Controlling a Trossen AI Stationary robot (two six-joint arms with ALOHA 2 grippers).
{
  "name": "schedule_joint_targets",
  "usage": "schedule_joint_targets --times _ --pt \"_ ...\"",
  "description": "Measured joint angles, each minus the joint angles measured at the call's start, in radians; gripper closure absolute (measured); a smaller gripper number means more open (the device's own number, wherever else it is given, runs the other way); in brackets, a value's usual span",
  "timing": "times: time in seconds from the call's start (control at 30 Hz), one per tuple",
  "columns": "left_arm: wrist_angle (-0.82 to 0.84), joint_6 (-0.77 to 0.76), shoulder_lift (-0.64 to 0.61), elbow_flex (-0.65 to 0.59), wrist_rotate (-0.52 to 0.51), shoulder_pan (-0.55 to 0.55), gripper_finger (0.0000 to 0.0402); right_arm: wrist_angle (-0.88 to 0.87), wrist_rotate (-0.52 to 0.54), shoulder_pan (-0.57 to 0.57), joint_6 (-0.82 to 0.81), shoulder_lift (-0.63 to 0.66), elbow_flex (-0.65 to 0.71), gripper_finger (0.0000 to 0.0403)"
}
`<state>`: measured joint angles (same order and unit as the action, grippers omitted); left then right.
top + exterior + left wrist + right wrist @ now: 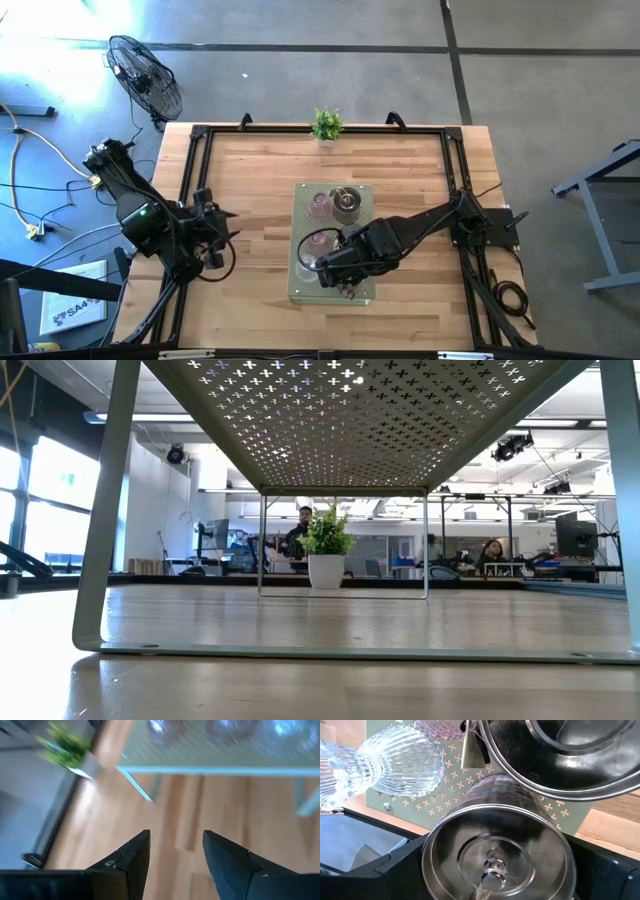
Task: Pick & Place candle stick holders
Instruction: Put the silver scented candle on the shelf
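Silver holder [497, 852] fills right tool [490, 870]; tool fingertips hidden

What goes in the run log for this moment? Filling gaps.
right gripper: open at silvery holder, over perforated stand | left gripper: open, idle

Overhead, table-level, two wrist cameras

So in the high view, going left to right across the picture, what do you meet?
Standing fan → left gripper → green perforated tray with the candle stick holders and the right gripper over it → right arm's base.
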<state>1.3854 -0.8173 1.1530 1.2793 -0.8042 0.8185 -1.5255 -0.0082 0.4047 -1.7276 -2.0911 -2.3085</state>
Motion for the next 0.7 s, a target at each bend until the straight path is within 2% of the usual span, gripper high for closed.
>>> schedule_joint_targets --times 0.23,0.4,0.57,0.7 --pt "-0.001 -0.001 0.000 0.000 0.246 0.000 0.0224 0.001 -0.003 -0.001 0.001 0.000 0.000 0.0012" --pt "-0.001 0.000 0.000 0.000 0.380 0.000 0.0224 0.001 -0.003 -0.001 0.003 0.000 0.000 0.0012" --pt "-0.001 0.000 0.000 0.000 0.449 0.000 0.0224 0.001 -0.003 -0.001 0.007 0.000 0.000 0.0012" --pt "-0.001 0.000 0.000 0.000 0.456 0.000 0.0224 0.001 -0.004 -0.005 0.008 0.000 0.000 0.0012"
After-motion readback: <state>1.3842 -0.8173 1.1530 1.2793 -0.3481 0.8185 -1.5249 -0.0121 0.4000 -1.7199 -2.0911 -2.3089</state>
